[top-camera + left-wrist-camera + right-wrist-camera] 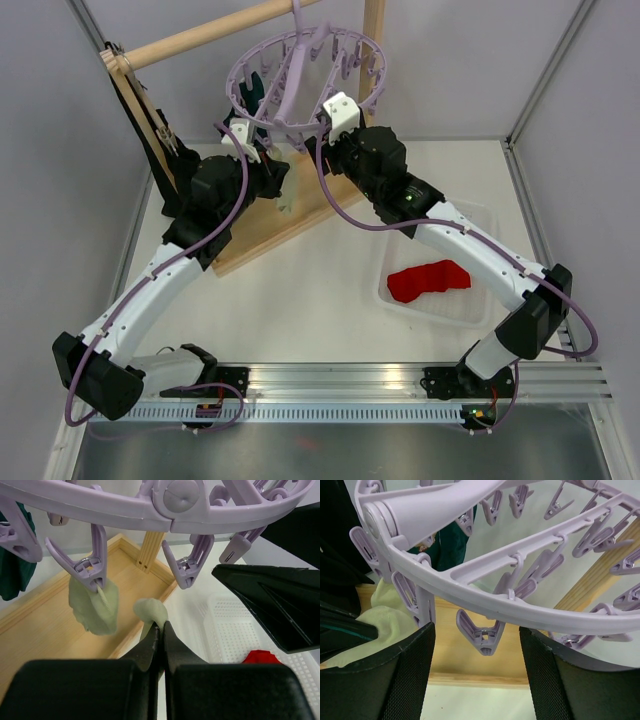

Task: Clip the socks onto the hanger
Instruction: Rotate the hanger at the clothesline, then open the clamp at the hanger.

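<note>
The lavender hanger (300, 70) hangs from the wooden rod, clips dangling under its rings (165, 510) (485, 595). A dark teal sock (252, 92) hangs clipped at its left (12, 575). A pale cream sock (95, 605) hangs from one clip (90, 565). My left gripper (161, 626) is shut on a second cream sock (151, 611), just below an empty clip (186, 570). My right gripper (476, 645) is open, its fingers (410, 670) either side of an empty clip (485, 635) under the ring. A red sock (428, 279) lies in the tray.
The wooden rack (290, 225) with its base board and upright post stands under the hanger. A long black cloth (150, 140) hangs on the rack's left end. A white perforated tray (475, 305) sits at the right. Grey walls close in on three sides.
</note>
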Robot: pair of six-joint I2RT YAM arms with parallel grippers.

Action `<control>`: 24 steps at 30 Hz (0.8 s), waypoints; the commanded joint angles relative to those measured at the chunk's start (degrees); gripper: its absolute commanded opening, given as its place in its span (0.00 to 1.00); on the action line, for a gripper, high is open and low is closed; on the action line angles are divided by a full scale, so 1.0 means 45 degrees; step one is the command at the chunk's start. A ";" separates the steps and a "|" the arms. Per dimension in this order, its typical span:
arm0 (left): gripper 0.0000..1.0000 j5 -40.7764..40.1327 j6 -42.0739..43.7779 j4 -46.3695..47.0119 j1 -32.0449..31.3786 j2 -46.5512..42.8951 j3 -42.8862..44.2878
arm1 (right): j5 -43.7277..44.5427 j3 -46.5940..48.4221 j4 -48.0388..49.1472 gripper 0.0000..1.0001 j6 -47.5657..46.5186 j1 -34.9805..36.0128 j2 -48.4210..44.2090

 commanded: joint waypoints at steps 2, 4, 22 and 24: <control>0.02 0.0312 0.0455 -0.0091 0.0100 -0.0328 0.0506 | -0.0124 0.0544 0.1019 0.74 -0.0212 -0.0010 -0.0008; 0.02 0.0331 0.0455 -0.0091 0.0120 -0.0366 0.0506 | -0.0104 0.0700 0.0980 0.73 -0.0232 -0.0010 0.0089; 0.02 0.0468 0.0455 -0.0169 0.0159 -0.0445 0.0448 | -0.0494 0.1267 0.0258 0.43 0.0666 -0.0010 0.0051; 0.02 0.0468 0.0435 -0.0150 0.0159 -0.0425 0.0389 | -0.0553 0.1286 0.0141 0.40 0.0803 -0.0010 0.0051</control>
